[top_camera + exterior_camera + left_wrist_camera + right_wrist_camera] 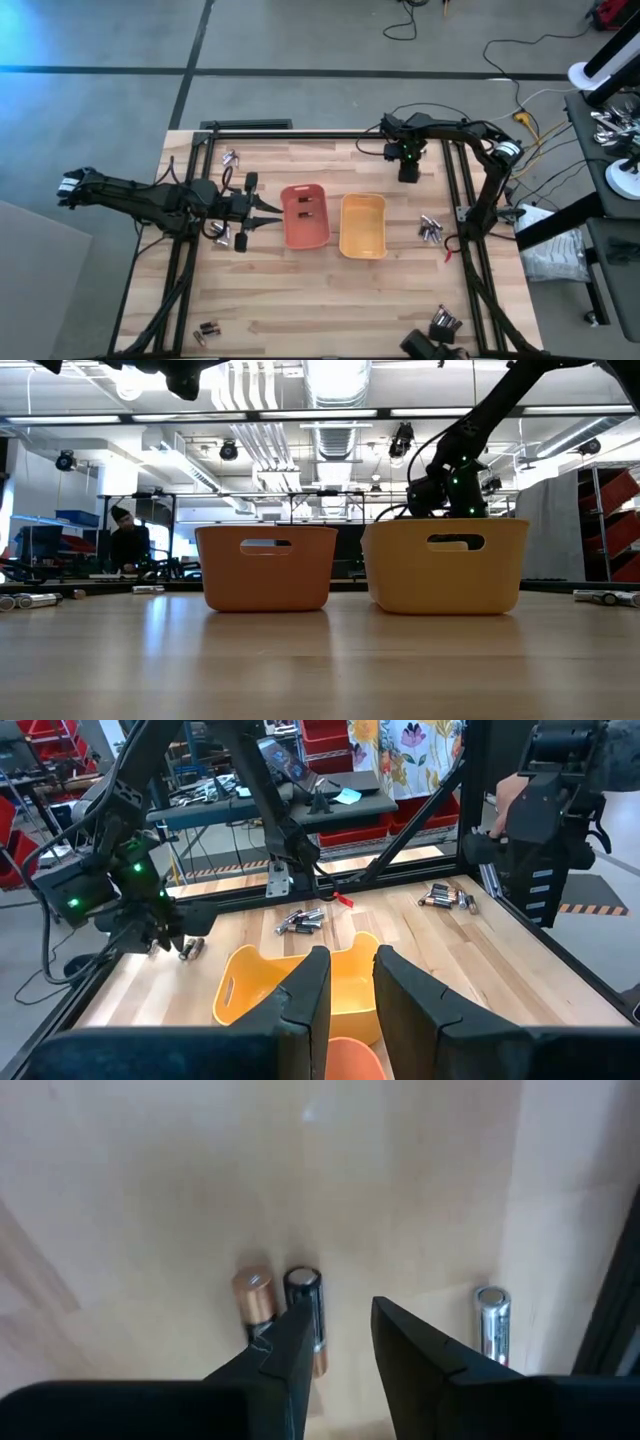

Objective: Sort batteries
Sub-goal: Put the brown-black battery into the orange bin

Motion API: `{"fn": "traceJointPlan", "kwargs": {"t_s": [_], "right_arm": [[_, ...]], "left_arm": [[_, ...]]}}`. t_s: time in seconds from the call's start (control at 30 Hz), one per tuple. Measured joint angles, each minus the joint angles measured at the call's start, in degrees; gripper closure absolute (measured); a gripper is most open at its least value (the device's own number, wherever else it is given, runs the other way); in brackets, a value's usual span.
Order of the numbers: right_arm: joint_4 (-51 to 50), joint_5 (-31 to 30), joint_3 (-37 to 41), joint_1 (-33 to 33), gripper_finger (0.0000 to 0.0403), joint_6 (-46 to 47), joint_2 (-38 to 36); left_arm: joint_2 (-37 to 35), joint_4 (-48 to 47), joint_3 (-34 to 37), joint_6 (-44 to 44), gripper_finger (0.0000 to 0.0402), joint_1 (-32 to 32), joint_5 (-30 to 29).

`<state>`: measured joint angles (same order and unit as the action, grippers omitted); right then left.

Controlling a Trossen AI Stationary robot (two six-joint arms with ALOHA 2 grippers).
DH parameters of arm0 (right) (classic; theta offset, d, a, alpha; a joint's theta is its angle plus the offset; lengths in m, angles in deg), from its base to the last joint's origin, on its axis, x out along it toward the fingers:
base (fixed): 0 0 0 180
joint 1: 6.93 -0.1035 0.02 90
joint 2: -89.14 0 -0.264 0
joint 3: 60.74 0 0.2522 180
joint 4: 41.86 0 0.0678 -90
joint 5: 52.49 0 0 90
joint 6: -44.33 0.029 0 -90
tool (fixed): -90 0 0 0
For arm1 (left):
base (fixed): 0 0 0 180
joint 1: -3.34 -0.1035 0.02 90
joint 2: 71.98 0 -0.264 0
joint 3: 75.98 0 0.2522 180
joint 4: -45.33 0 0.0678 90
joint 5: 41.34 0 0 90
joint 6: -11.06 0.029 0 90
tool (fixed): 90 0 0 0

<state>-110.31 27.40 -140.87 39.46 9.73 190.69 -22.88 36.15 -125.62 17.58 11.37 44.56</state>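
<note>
Two batteries (283, 1312) lie side by side near the surface's far right corner, long axes running along the right claw (336, 1342), whose slightly parted, empty fingers hover directly above them.

No lettering reads anywhere: the batteries (310, 1315) just ahead of the right hand (338, 1342) show bare bands only, and both trays carry no legible label.
</note>
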Motion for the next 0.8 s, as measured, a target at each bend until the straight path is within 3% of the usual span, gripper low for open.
{"fn": "traceJointPlan", "kwargs": {"t_s": [0.3,0.8], "right_arm": [[-0.9,-0.2,0.0,-0.1,0.0323,0.1,0.3],[-1.3,0.0,0.2,-0.1,0.0285,0.4,2.1]], "left_arm": [[0.0,-0.5,0.0,0.0,0.0341,0.0,0.0],[0.0,-0.6,0.0,0.1,0.0341,0.0,0.0]]}}
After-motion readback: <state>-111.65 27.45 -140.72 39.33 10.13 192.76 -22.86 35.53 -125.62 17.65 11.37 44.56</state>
